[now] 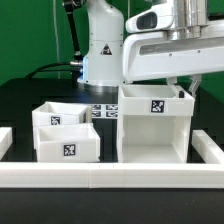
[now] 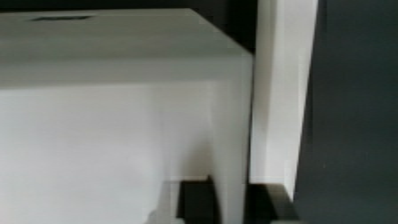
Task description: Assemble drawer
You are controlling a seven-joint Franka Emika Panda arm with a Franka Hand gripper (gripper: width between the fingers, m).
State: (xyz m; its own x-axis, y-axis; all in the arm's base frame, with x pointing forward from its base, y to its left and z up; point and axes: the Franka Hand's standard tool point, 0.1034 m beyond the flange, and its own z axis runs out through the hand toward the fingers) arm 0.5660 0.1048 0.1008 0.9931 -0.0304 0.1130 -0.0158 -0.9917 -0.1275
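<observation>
The white drawer case (image 1: 152,125) stands upright on the table, its open front toward the camera and a marker tag on its top strip. Two small white drawers lie to the exterior view's left: one in front (image 1: 68,146), one behind it (image 1: 58,115). My gripper (image 1: 180,87) is at the case's top corner on the exterior view's right. In the wrist view my gripper (image 2: 231,205) straddles the thin side wall (image 2: 272,100) of the case, one dark finger (image 2: 192,205) on each face. The jaws look closed on that wall.
The marker board (image 1: 104,110) lies behind the drawers, near the robot base (image 1: 100,50). A white rail (image 1: 110,177) runs along the table's front, with short white rails at both sides (image 1: 207,148).
</observation>
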